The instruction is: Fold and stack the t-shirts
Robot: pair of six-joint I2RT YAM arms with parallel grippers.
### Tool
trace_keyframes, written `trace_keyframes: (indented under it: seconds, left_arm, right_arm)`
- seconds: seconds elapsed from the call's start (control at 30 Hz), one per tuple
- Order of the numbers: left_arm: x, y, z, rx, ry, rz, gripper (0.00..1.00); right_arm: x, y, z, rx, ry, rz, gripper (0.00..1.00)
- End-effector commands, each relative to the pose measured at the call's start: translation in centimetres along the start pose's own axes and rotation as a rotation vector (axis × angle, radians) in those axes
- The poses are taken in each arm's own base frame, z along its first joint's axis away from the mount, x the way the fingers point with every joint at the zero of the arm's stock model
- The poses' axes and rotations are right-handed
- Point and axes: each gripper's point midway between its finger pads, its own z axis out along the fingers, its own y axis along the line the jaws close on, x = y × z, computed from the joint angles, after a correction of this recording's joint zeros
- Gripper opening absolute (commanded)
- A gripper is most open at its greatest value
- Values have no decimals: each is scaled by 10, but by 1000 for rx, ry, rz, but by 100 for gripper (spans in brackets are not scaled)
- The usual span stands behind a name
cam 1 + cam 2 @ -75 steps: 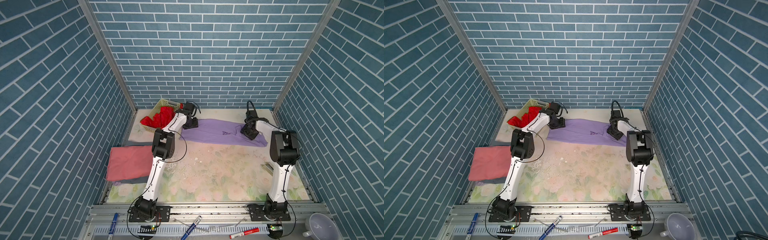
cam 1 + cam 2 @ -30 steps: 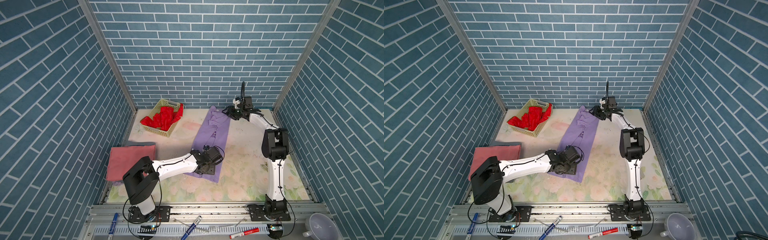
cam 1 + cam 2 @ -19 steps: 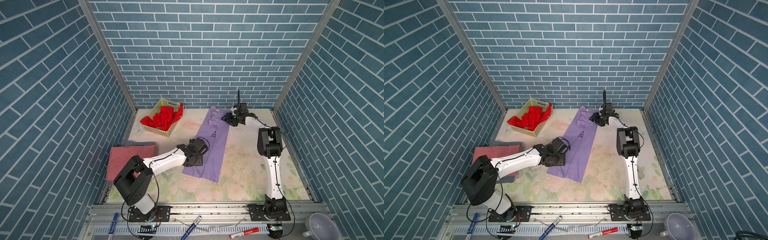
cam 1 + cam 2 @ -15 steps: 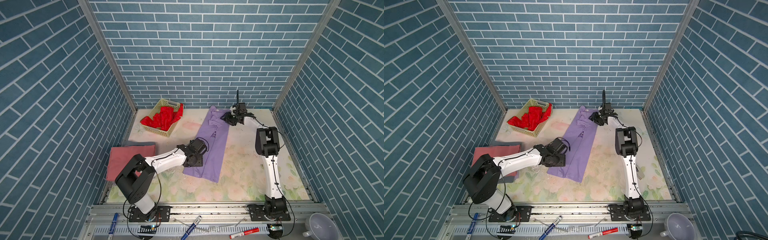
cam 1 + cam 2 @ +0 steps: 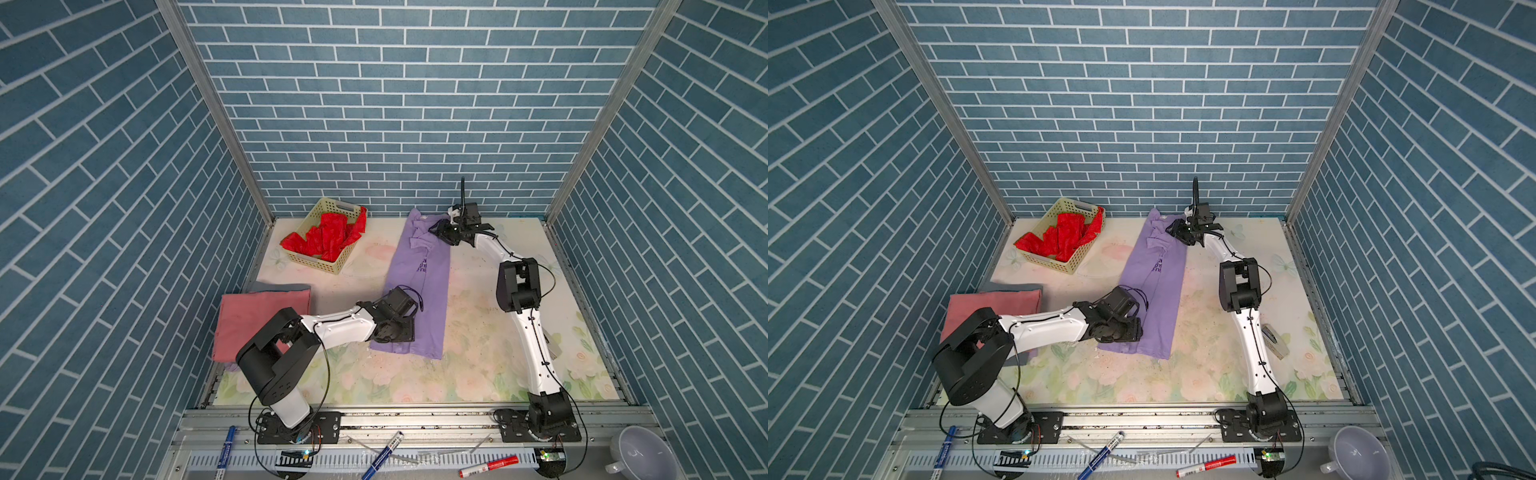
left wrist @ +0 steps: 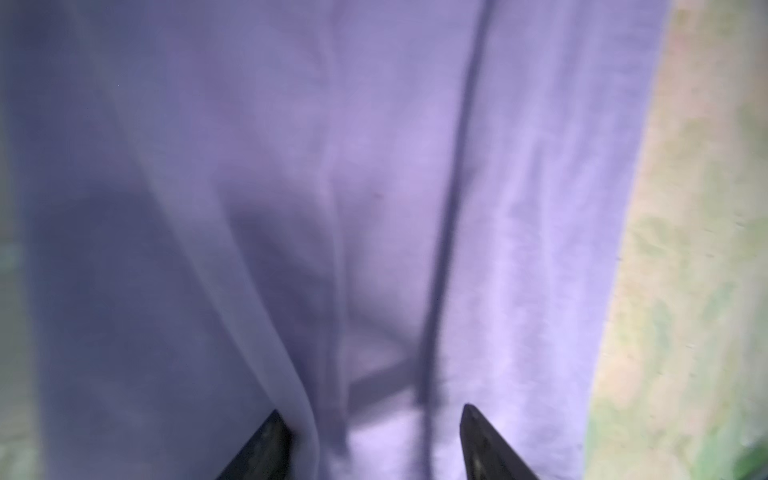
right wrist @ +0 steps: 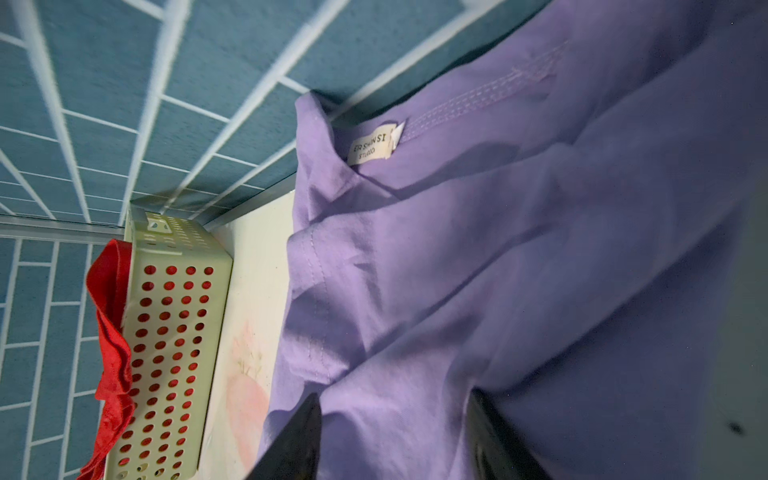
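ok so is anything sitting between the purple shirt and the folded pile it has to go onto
Nothing loose. Bare mat lies between the lilac tee and the salmon-pink tee on the grey tee; only the left arm itself stretches across that gap. The basket with the red tee stands farther back, off that path.

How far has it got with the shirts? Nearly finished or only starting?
About halfway, it seems. Done: the salmon-pink tee lies folded on the grey tee at the table's left edge. In hand: the purple tee lies as a long strip, the left gripper over its hem end, the right gripper at its collar, both open. Left: the red tee sits crumpled in the basket.
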Motion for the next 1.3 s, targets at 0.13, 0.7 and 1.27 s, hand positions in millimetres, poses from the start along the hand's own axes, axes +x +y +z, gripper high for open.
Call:
trace_keyframes:
  seconds: [0.13,0.7,1.27]
  left_arm:
    - [87,-43,33,79,230,26,65]
    - [33,-37,-72,156,-127,-96,69]
    - [52,-8,-42,230,118,-188,64]
  right_arm:
    - [13,-10,17,1,34,40,57]
    - [82,11,-160,222,131,8,61]
    - [315,-9,-293,226,595,229,62]
